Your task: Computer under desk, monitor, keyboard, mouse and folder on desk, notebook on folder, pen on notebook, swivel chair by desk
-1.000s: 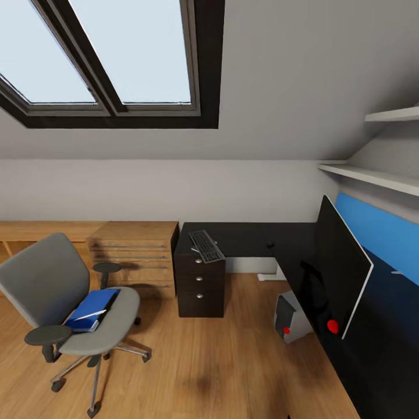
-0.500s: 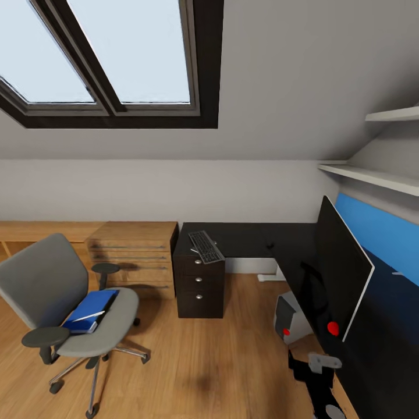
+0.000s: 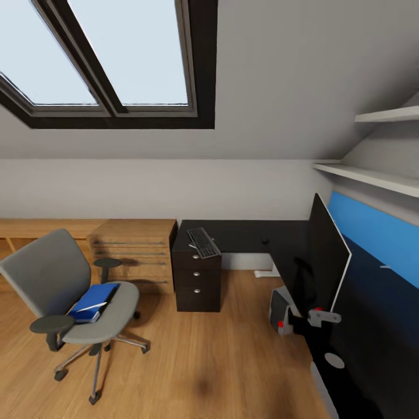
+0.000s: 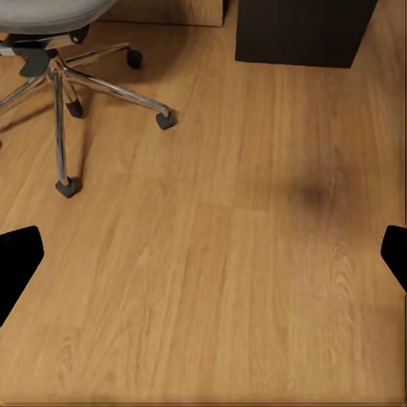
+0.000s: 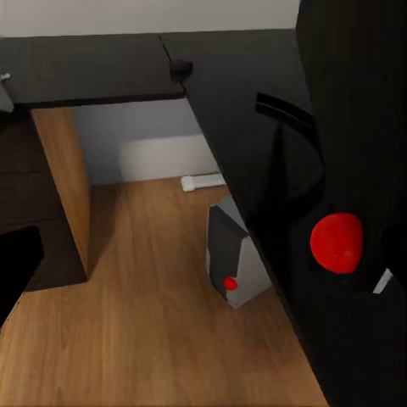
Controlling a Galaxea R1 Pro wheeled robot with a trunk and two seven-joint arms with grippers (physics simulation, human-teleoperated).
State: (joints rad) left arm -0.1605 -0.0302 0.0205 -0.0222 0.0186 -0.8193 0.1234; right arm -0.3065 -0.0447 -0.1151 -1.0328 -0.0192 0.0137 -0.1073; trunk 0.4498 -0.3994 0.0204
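Observation:
The grey swivel chair (image 3: 55, 285) stands on the floor left of the desk (image 3: 241, 235), apart from it. The blue folder (image 3: 93, 298) lies on its seat with the thin white pen (image 3: 93, 307) across it; the notebook I cannot make out. The black keyboard (image 3: 203, 242) lies above the desk's drawer unit. The small dark mouse (image 3: 265, 241) (image 5: 180, 66) sits in the desk's corner. The monitor (image 3: 327, 259) (image 5: 356, 127) stands on the right wing, the computer (image 3: 281, 311) (image 5: 233, 263) beneath. My right gripper (image 5: 203, 271), open, is near the monitor's foot. My left gripper (image 4: 203, 263) hangs open over bare floor.
A light-wood drawer chest (image 3: 137, 253) stands against the desk's left end, with a low wooden shelf (image 3: 23, 233) beyond. Wall shelves (image 3: 372, 174) and a blue panel (image 3: 372, 233) run above the desk's right wing. Wooden floor (image 3: 203, 361) lies between chair and desk; chair castors (image 4: 64, 186) are near my left gripper.
The head view has shifted a little. My right arm has come up into view at the lower right, beside the monitor. Chair, folder and keyboard have not moved.

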